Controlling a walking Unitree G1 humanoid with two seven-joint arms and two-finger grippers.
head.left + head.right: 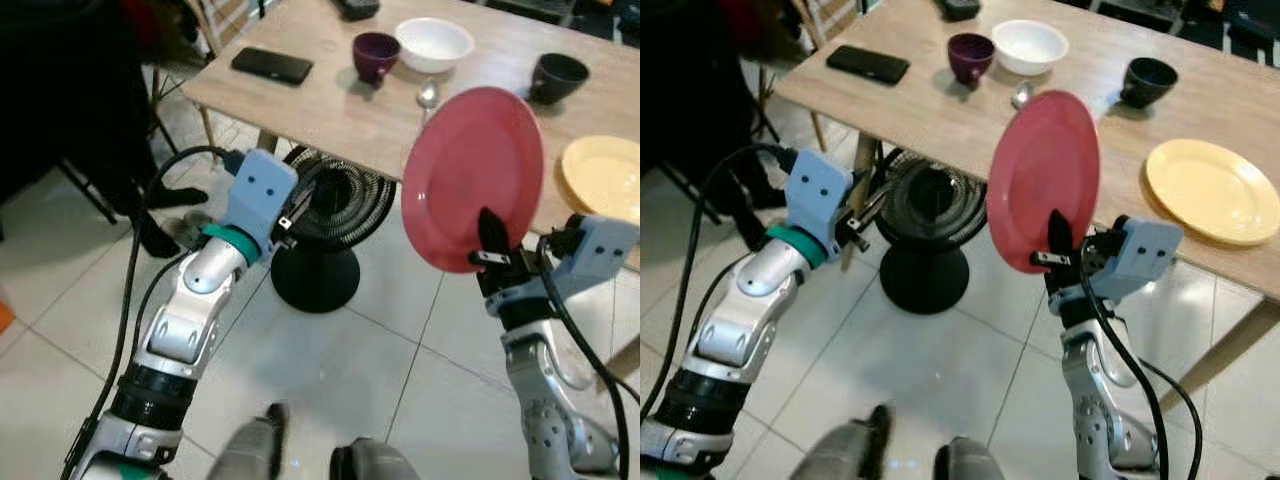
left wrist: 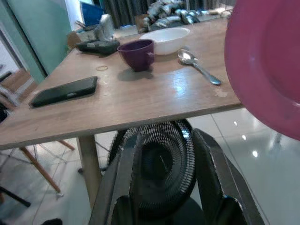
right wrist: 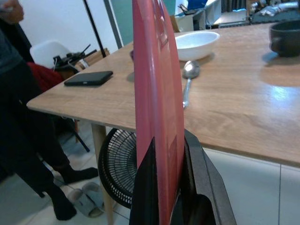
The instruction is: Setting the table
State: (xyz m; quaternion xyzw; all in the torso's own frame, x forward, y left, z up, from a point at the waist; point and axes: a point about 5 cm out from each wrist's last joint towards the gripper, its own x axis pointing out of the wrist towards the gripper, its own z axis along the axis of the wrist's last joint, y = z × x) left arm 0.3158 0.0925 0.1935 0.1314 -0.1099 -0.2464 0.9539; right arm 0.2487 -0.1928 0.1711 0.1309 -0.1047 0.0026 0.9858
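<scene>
Red plate [image 1: 472,175] is up on edge, near vertical, face turned toward the robot's left, rim running up from the right gripper [image 1: 490,248]; you see it held in the air just in front of the wooden table [image 1: 320,110], over the tiled floor [image 1: 340,350], not on the tabletop. Right gripper pinches the plate's lower rim, one black finger [image 3: 145,187] on each face; the right wrist view gives you the plate edge-on as a thin red band. Left gripper [image 2: 176,159] is empty, fingers spread apart, raised near the table's front edge, pointing at the black floor fan [image 1: 335,205] under the table. On the table you have a black phone [image 1: 272,65], purple cup [image 1: 375,52], white bowl [image 1: 434,42], spoon [image 1: 428,95], black cup [image 1: 558,75] and yellow plate [image 1: 605,178], the last lying flat on the robot's right side, partly cut off by the picture's edge in the left eye view. Right eye view shows you the yellow plate whole and well apart from the red one. Left wrist view shows you a dark remote-like item [image 2: 96,45] beyond the purple cup. Right wrist view adds a person in dark clothes [image 3: 23,117] standing past the table's corner, with grey slippers [image 3: 86,199] on the floor.
</scene>
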